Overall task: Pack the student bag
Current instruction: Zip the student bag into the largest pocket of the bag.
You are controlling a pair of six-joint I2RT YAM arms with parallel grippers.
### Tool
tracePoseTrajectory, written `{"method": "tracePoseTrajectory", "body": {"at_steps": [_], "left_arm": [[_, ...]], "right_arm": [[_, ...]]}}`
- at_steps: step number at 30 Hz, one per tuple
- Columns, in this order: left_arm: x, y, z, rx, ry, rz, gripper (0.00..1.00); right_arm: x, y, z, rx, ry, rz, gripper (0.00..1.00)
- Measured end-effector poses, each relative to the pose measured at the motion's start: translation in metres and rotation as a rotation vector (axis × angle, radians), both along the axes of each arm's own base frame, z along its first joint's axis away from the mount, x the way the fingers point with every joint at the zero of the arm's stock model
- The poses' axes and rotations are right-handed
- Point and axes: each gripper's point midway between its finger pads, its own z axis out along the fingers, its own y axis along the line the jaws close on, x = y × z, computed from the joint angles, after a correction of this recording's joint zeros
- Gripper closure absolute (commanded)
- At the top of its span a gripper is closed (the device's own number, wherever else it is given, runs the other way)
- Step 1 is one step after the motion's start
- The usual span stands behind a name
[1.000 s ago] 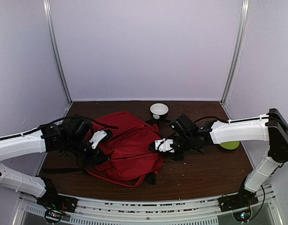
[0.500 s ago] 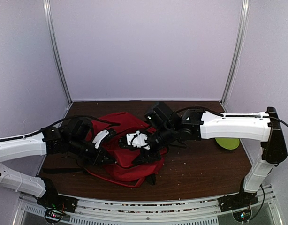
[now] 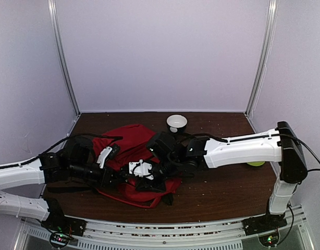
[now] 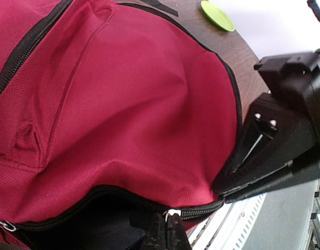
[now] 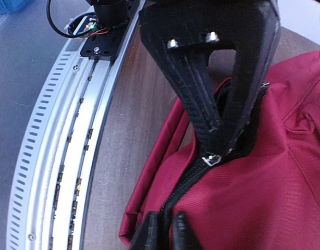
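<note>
Black-fingered left gripper (image 4: 167, 229) is pinched tight on the zip edge of the red student bag (image 3: 136, 140), which lies left of centre toward the bench's near edge, with the right gripper (image 5: 164, 227) just beside it, clamped on the same zip seam.

The student bag (image 3: 131, 138) lies on the tabletop (image 3: 228, 187) before me, a bowl (image 3: 176, 123) behind it, a disc (image 3: 256, 163) to its right.

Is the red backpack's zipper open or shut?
Partly open: the soft red fabric backpack shows a dark gap between zipper teeth on one side of the silver pull, closed teeth beyond it.
</note>
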Motion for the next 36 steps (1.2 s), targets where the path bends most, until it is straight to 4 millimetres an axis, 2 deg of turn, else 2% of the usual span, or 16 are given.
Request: {"method": "tracePoseTrajectory", "body": {"at_steps": [8,13,22,23,26,27,31,32,33,34,35,36], "left_arm": [[0.001,0.008,-0.005,0.041,-0.006,0.034,1.0],[0.008,0.027,-0.019,0.171,0.005,0.111,1.0],[0.038,0.066,-0.018,0.285,-0.036,0.287,1.0],[0.04,0.066,-0.017,0.288,-0.04,0.291,1.0],[0.043,0.063,-0.016,0.301,-0.044,0.279,0.82],[0.044,0.063,-0.016,0.307,-0.044,0.274,0.77],[0.048,0.061,-0.006,0.298,-0.073,0.255,0.58],[0.048,0.06,0.0,0.289,-0.089,0.248,0.53],[0.049,0.06,0.009,0.274,-0.11,0.242,0.47],[0.049,0.059,0.018,0.26,-0.131,0.237,0.41],[0.051,0.058,0.031,0.245,-0.162,0.234,0.35],[0.052,0.059,0.042,0.238,-0.192,0.234,0.3]], "right_arm": [[0.005,-0.004,-0.005,0.008,-0.024,-0.024,1.0],[0.0,-0.022,-0.004,-0.003,-0.05,-0.017,1.0],[-0.001,-0.032,-0.006,-0.012,-0.054,-0.021,1.0],[-0.001,-0.031,-0.005,-0.009,-0.055,-0.021,0.91],[0.0,-0.032,-0.005,-0.011,-0.052,-0.022,0.6],[0.0,-0.033,-0.005,-0.016,-0.047,-0.026,0.53],[0.006,-0.039,0.003,-0.031,0.001,-0.044,0.42],[0.013,-0.042,0.011,-0.028,0.018,-0.057,0.38],[0.022,-0.046,0.021,-0.015,0.033,-0.081,0.29],[0.033,-0.051,0.031,0.003,0.042,-0.108,0.05],[0.047,-0.059,0.046,0.03,0.045,-0.145,0.01],[0.063,-0.07,0.06,0.055,0.043,-0.191,0.0]]}}
